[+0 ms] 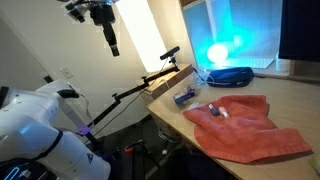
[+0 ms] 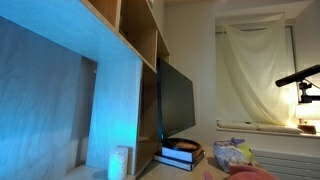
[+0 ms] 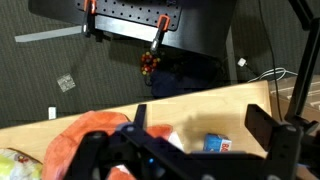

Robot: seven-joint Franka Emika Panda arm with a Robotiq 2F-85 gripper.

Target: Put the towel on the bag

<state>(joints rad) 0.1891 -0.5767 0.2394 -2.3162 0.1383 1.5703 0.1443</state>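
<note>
So the setup here is a light wooden tabletop (image 1: 290, 105) sitting in a dim room, with a bright blue lamp glow (image 1: 222, 50) shining at the back of it and wooden shelving (image 2: 130, 40) picking up the blue tint.

The big salmon-red rumpled towel (image 1: 245, 128) is lying spread flat on the tabletop, not lifted at all. A small white item (image 1: 215, 110) is resting on its back left part, and a small blue item (image 1: 185, 96) is sitting just beside it, toward the table edge. A dark blue rounded case (image 1: 228, 73) is lying further back, under the glow. In an exterior view the crinkly white-and-yellow patterned bag (image 2: 232, 153) is standing near a corner of the towel, though I can't tell if they're touching.

The dark Robotiq gripper (image 3: 200, 120) is hanging out past the table edge with its fingers (image 3: 262, 125) spread wide apart, not gripping anything. It's looking down at the towel and a blue-and-white packet (image 3: 215, 143). The white robot arm (image 1: 40, 130) is bulking up low in an exterior view.
</note>
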